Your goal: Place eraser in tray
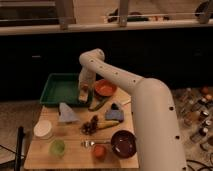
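Gripper [84,93] sits at the right wall of the tray [56,89], above the tabletop [75,150]. Fingers closed, apparently on the eraser [83,97]; it's hard to make out. Pickup looks done. Left to do: move in over the tray and release.

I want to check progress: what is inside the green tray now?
The tray shows a bare green floor. The shut pincer hangs at its right edge and covers that part; what lies beneath is hidden.
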